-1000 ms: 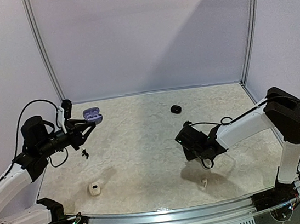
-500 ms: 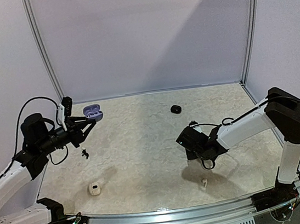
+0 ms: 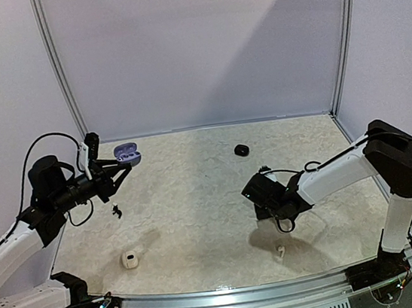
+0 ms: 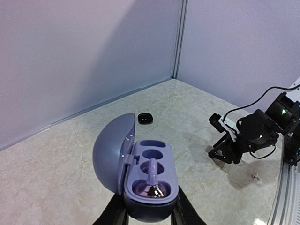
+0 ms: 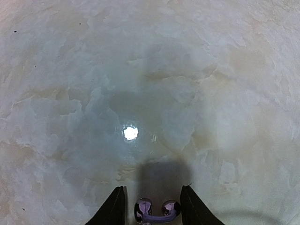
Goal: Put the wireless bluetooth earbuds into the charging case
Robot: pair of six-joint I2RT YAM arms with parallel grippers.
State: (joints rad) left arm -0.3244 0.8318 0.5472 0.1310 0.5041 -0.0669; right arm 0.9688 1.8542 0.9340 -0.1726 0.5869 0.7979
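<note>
One lilac earbud (image 5: 157, 211), tiny, light, glossy, likely slippery, best nipped across its stem: my right gripper (image 5: 153, 208) stands parted around it, my left gripper (image 4: 149, 218) pinches the charging case (image 4: 151, 176).

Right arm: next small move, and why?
Probably close the right gripper on the purple earbud sitting between its parted fingers. The left gripper holds the charging case open, one bud seated, the far slot apparently empty.
</note>
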